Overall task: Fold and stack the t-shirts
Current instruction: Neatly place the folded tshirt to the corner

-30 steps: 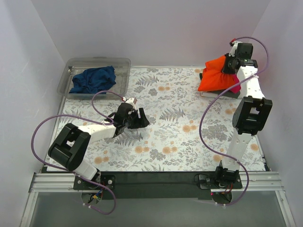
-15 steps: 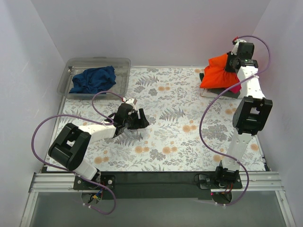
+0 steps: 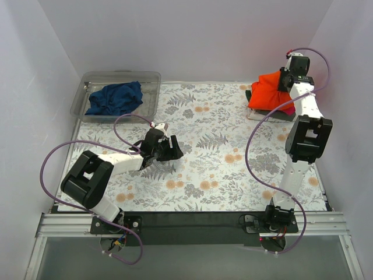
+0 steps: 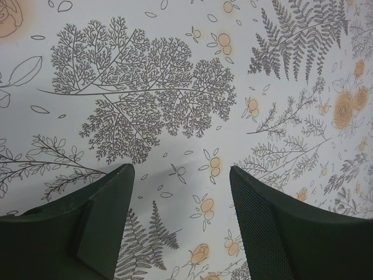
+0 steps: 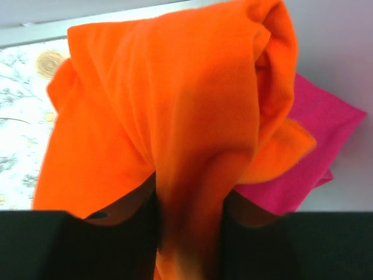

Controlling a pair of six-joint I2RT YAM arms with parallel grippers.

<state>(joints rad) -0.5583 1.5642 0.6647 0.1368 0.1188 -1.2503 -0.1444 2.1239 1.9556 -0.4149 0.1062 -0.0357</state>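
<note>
The left gripper (image 4: 180,175) hangs low over the floral table cover (image 4: 145,87), nearer than the clear tub (image 3: 122,73) and to its right. Its fingers are spread and hold nothing.

The right gripper (image 5: 189,239), far to the tub's right, pinches a bunched fold of the orange-red t-shirt (image 5: 175,111).

Hazard: the shirt sits rumpled on the magenta-pink t-shirt (image 5: 317,149). Releasing it here would likely leave the stack uneven, and a pull could drag the pink layer.

The orange cloth passes between the fingers and drapes beyond them. The navy t-shirt (image 3: 115,98) lies crumpled inside the tub.
</note>
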